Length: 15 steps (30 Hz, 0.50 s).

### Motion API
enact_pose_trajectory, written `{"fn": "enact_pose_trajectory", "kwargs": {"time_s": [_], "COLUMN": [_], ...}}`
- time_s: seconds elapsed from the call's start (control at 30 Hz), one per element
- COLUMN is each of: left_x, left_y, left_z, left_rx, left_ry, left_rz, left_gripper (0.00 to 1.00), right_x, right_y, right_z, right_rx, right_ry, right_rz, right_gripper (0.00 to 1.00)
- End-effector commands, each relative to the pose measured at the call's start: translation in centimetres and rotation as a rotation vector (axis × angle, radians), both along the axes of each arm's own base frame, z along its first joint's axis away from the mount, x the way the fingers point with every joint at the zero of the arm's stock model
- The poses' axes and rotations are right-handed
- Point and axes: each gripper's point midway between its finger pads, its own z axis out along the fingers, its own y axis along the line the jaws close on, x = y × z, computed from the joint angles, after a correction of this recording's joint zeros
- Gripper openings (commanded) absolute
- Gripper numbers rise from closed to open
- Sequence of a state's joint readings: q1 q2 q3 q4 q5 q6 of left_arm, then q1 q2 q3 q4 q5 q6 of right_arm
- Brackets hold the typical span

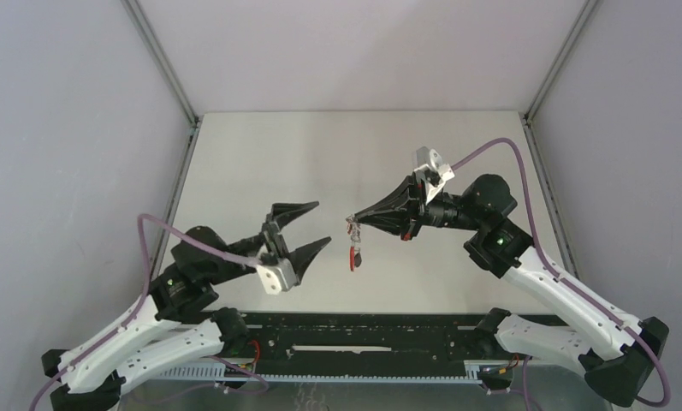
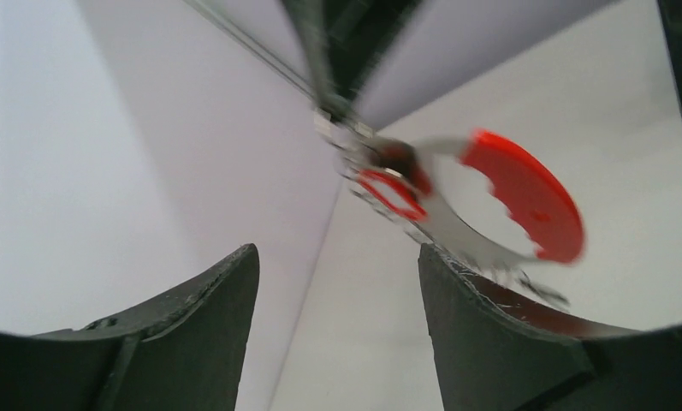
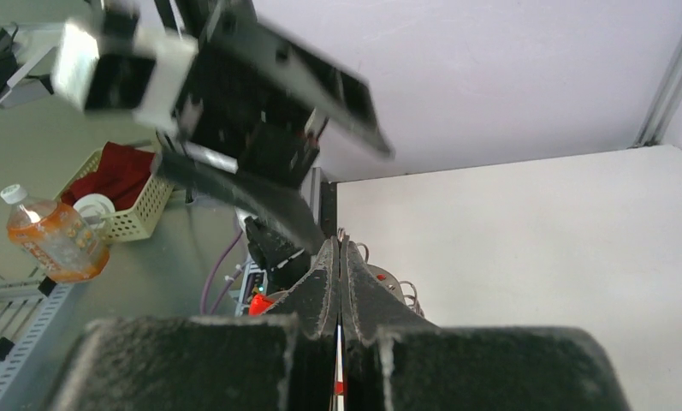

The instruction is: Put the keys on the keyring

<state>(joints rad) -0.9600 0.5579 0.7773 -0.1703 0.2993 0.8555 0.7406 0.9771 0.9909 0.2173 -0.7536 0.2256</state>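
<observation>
My right gripper (image 1: 355,220) is shut on the keyring (image 1: 352,228) and holds it above the middle of the table. Two keys hang below it, one with a red tag (image 1: 352,258), the other with a black head (image 1: 359,259). My left gripper (image 1: 321,224) stands open just left of the hanging bunch, touching nothing. In the left wrist view the keyring's red arc (image 2: 525,195) and silver part (image 2: 448,224) show blurred beyond the open left gripper (image 2: 337,257). In the right wrist view the right gripper (image 3: 339,247) is pressed shut, with small metal loops (image 3: 406,295) beside it.
Grey enclosure walls stand on three sides of the table (image 1: 337,154). A black rail (image 1: 363,342) runs along the near edge between the arm bases. Off the table, the right wrist view shows a basket (image 3: 140,214) with red cloth and a bottle (image 3: 55,241) of orange liquid.
</observation>
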Motion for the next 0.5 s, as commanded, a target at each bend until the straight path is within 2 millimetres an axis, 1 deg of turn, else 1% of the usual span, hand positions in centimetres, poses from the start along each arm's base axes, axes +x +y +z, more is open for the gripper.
{"fn": "enact_pose_trajectory", "kwargs": {"time_s": [0.0,0.07,0.13,0.2,0.27,0.33,0.47], "left_x": [-0.2,-0.4,-1.3,-2.1,-3.0,-3.4,-4.2], "left_y": [0.3,0.0,-0.5,-1.1,-1.7,-2.1,-2.3], "left_z": [7.2,8.1,8.5,8.3,7.7,7.1,6.9], "left_rx": [-0.243,-0.283,-0.298,-0.287,-0.262,-0.235,-0.206], "left_ry": [0.185,0.312,0.433,0.548,0.653,0.698,0.696], "left_rz": [-0.003,-0.025,-0.098,-0.171,-0.241,-0.290,-0.347], "left_gripper": [0.75,0.75,0.74,0.71,0.64,0.59,0.54], "right_x": [-1.3,-1.5,-1.8,-2.0,-2.0,-2.0,-2.2], "right_y": [-0.7,-0.6,-0.5,-0.4,-0.4,-0.4,-0.1], "right_z": [2.5,2.3,2.3,2.3,2.4,2.5,2.7], "right_rx": [0.114,0.113,0.113,0.113,0.116,0.122,0.135], "right_ry": [-0.122,-0.130,-0.142,-0.155,-0.162,-0.167,-0.175], "right_rz": [0.036,0.046,0.059,0.070,0.070,0.070,0.080], "right_gripper": [0.00,0.00,0.00,0.00,0.00,0.00,0.00]}}
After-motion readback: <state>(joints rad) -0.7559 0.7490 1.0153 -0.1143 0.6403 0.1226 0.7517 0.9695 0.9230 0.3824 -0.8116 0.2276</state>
